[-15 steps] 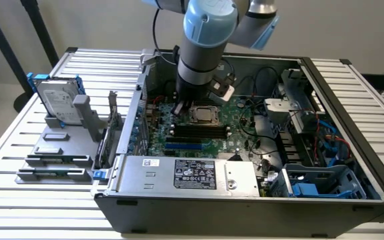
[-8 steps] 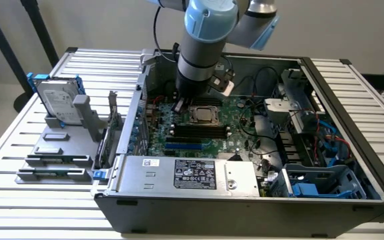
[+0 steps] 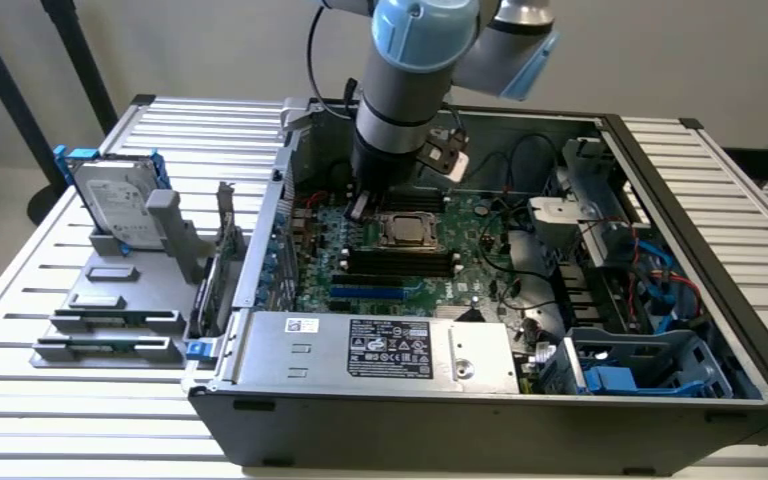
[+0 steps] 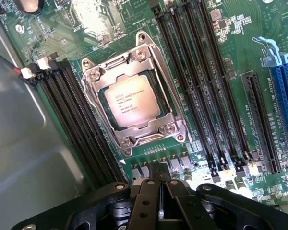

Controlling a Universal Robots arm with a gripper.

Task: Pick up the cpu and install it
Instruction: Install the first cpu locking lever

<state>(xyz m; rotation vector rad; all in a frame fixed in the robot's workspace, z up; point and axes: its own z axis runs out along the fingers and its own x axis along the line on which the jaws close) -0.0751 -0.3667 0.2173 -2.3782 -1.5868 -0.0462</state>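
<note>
The cpu [image 4: 132, 101], a small square chip with a shiny silver top, lies flat in its socket on the green motherboard, with the metal retention frame [image 4: 173, 128] closed around it. In the exterior view the cpu [image 3: 408, 229] sits mid-board inside the open computer case [image 3: 491, 405]. My gripper [image 3: 361, 208] hangs just above the board, beside the socket on the exterior view's left. In the wrist view the gripper [image 4: 159, 168] is shut, fingers pressed together with nothing between them, a short way off the socket's edge.
Black memory slots [image 4: 201, 86] flank the socket on both sides, and a blue slot [image 4: 283, 96] lies farther out. A hard drive in a blue bracket [image 3: 115, 205] and memory sticks [image 3: 104, 345] stand on a grey holder outside the case. The power supply [image 3: 384, 345] fills the near side.
</note>
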